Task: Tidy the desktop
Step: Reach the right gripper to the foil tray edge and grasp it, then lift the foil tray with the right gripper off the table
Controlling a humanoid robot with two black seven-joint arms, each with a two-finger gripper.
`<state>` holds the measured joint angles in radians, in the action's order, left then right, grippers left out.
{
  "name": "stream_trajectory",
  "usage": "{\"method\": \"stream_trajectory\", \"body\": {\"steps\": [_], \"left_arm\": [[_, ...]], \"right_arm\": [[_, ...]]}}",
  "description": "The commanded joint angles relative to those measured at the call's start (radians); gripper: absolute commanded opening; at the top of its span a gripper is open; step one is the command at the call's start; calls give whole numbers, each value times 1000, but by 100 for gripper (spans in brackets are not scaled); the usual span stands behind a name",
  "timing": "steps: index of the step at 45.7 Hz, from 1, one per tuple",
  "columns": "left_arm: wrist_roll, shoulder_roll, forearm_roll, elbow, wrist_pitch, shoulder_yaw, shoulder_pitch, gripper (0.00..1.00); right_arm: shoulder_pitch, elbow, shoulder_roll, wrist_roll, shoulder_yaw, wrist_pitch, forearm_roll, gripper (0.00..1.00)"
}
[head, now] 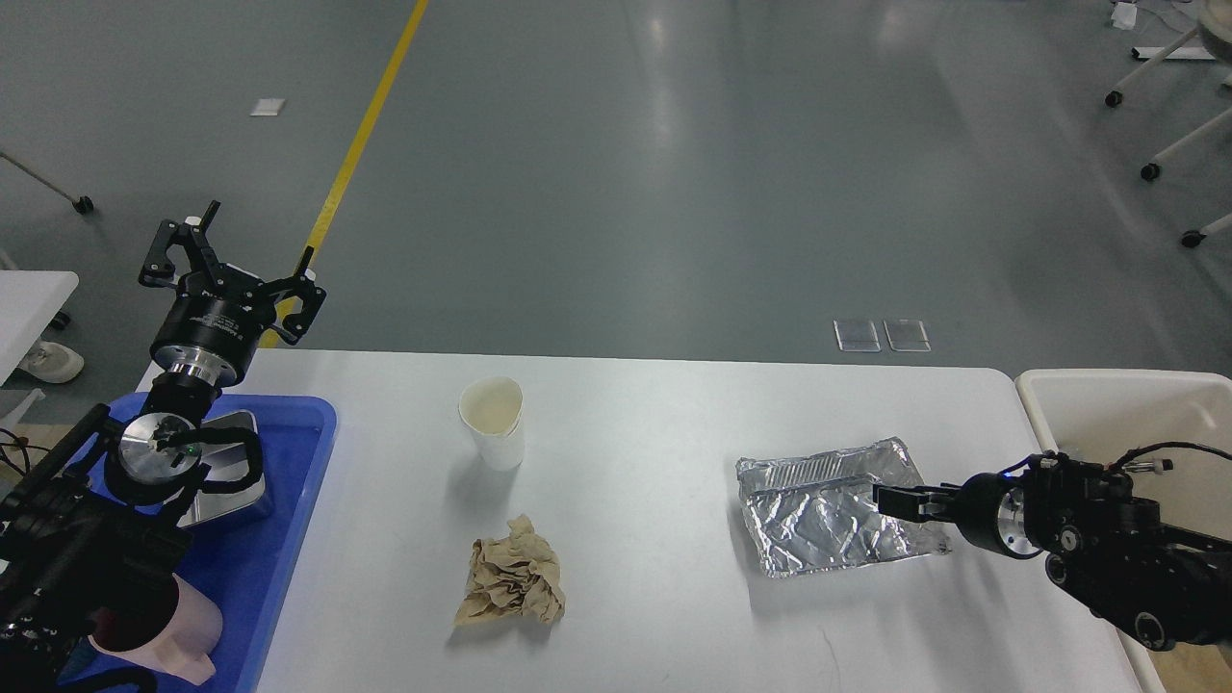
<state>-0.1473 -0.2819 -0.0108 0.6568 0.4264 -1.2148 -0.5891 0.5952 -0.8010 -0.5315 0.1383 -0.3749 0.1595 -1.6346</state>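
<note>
The white desktop (654, 597) holds a white paper cup (492, 422) standing upright, a crumpled brown paper ball (512, 582) in front of it, and a crumpled foil tray (818, 510) at the right. My right gripper (890, 500) reaches in from the right, and its dark fingertips overlap the foil tray's right part. I cannot tell whether its fingers are open or shut, or whether they touch the foil. My left gripper (226, 269) is raised above the table's far left corner, open and empty.
A blue plastic tray (289, 539) lies on the left edge of the table, with a metal container (226, 476) and a pink cup (173, 635) in it. A beige bin (1107, 404) stands off the table's right end.
</note>
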Motion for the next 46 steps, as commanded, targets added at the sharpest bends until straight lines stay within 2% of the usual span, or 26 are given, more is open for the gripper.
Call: {"method": "stream_trajectory", "body": {"steps": [1,5,11,13,22,23,24,27,41,46], "left_arm": [[0,0,0,0,0,1,0,97],[0,0,0,1,0,0,2,97],[0,1,0,0,0,1,0,97],[0,0,0,0,0,1,0,97],[0,-5,0,0,2,1,2,97],[0,-5,0,0,2,1,2,97],[0,-5,0,0,2,1,2,97],[0,-5,0,0,2,1,2,97],[0,-3,0,0,2,1,0,97],[0,-3,0,0,2,3,0,97]], "right_arm": [[-2,36,19,0,46,-37,-17,82],[-1,52,28,0,86,-63,-17,58],[-3,92,57,1,93,-101,-14,50],[-5,102,61,1,93,-95,-5,34],[-1,103,65,0,82,-98,9,30],[-3,97,62,1,82,-95,15,25],[-6,97,62,1,82,-94,22,13],[-2,100,62,-2,82,-89,45,0],[5,72,59,0,82,-32,96,0],[11,13,39,1,82,-8,96,0]]}}
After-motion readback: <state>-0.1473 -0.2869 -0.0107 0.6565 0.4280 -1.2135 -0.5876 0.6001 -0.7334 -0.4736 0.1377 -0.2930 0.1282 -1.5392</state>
